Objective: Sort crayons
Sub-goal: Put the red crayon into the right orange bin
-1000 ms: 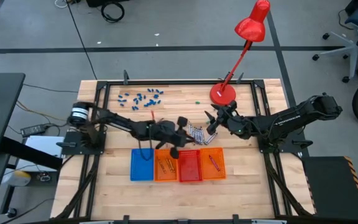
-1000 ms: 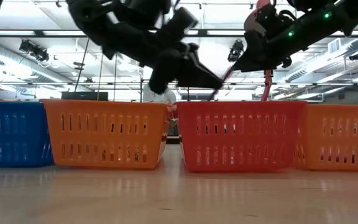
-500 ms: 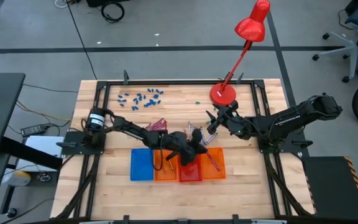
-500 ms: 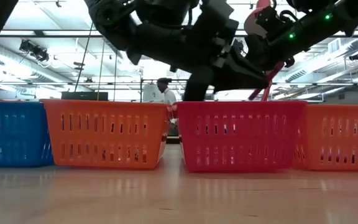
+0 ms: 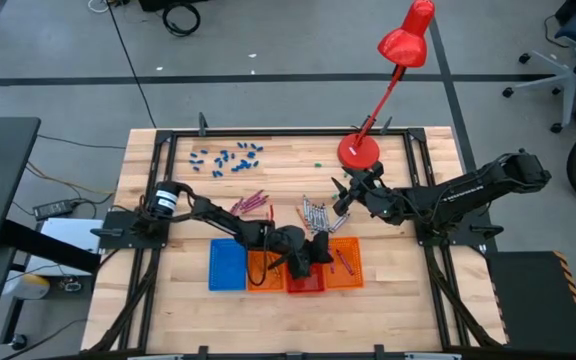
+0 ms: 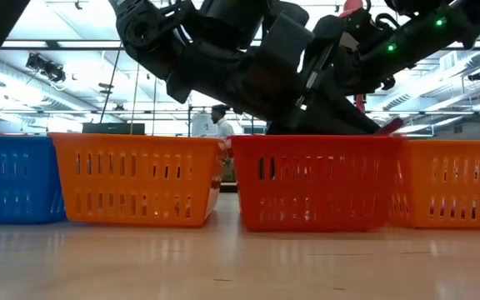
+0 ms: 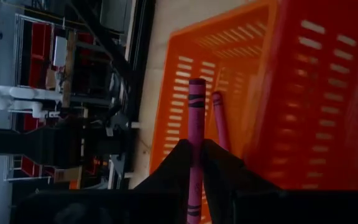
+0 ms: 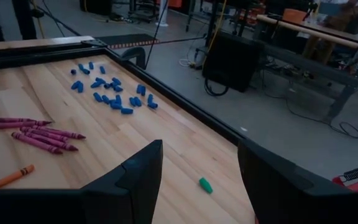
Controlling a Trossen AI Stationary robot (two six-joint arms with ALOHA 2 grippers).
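In the high view, four slotted plastic baskets stand in a row at lower centre: one blue basket (image 5: pixel 227 265), one orange basket (image 5: pixel 262 268), one red basket (image 5: pixel 305 274) and a second orange basket (image 5: pixel 344 263). The left gripper (image 5: pixel 320 250) hangs over the red basket's right edge, its jaws closed on one magenta wax crayon (image 7: pixel 195 155). In the left wrist view the crayon's long axis runs straight out from the fingertips toward the right-hand orange basket, where one magenta crayon (image 7: pixel 220 121) already lies. Loose magenta crayons (image 5: pixel 251 203) lie above the baskets, with silvery crayons (image 5: pixel 315 214) to their right; neither group can be counted reliably. The right gripper (image 5: pixel 343 195), jaws half open and holding nothing, waits at centre right, near the silvery crayons.
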